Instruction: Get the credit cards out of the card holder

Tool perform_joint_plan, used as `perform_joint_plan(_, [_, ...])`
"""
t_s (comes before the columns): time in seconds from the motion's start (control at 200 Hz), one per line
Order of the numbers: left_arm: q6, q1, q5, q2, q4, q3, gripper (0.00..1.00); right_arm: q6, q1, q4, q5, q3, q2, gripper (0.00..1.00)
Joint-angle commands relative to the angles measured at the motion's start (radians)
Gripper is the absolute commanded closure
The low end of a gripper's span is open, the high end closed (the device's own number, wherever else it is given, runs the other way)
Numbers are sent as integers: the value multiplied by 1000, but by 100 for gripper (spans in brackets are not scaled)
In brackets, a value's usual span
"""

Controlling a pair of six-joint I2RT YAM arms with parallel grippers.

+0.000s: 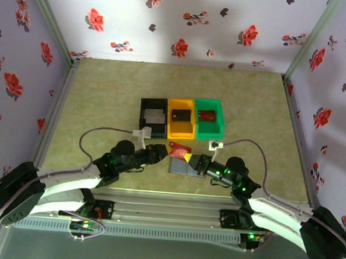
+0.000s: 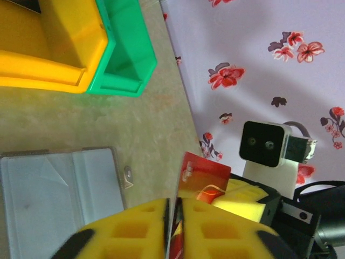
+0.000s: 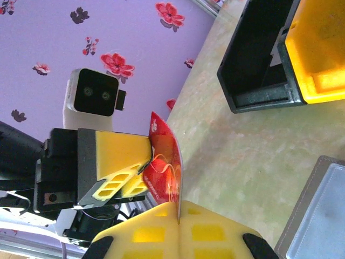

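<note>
A red credit card (image 1: 179, 148) stands on edge in the air, just above the far edge of the grey card holder (image 1: 185, 166), which lies open flat on the table (image 1: 103, 93). The left gripper (image 2: 173, 208) is letting go of one end of it and the right gripper (image 3: 178, 208) is clamped on the other. Just beyond stand a black bin (image 1: 153, 117), an orange bin (image 1: 181, 118) and a green bin (image 1: 209, 117), each holding a card.

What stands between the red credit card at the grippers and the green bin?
Nothing visible. The red credit card, clamped by the right gripper near the card holder, has just bare table ahead up to the green bin.
</note>
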Motion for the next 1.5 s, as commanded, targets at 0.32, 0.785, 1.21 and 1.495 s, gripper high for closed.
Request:
perform_joint_plan(0.32, [61, 54, 17, -137, -182, 43, 48, -90, -4, -179, 39, 39, -121, 100])
perform_joint_plan(0.785, [298, 280, 40, -327, -938, 337, 6, -132, -67, -478, 83, 91, -231, 100])
perform_joint_plan(1.21, [627, 431, -171, -177, -1330, 607, 0, -185, -131, -768, 127, 196, -285, 100])
perform_joint_plan(1.495, [701, 433, -253, -202, -1246, 526, 0, -231, -191, -976, 166, 305, -253, 100])
